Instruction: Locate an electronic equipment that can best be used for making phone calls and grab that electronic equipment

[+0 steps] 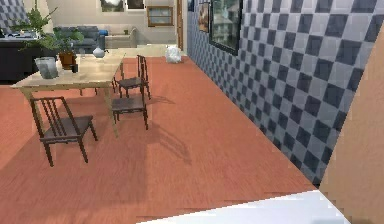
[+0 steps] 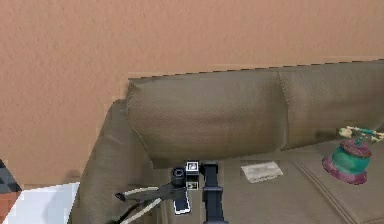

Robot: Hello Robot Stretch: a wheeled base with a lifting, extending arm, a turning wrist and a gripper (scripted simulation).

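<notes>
STEP: grab phase at sofa (image 2: 225, 110) | CLAW: gripper (image 2: 132, 204) near left armrest (image 2: 100, 165), can't tell if it holds anything | NEXT: you check the 1 dark slab (image 2: 181, 204) beside it.

You see a dark, square-section arm (image 2: 214, 200) at the arm side view's bottom edge. At its end are two small white squares (image 2: 193, 168) with black marks. Left of them is the gripper (image 2: 124, 207), a dark blocky body with a rounded black part and two thin, pale grey fingers (image 2: 140, 191).
</notes>
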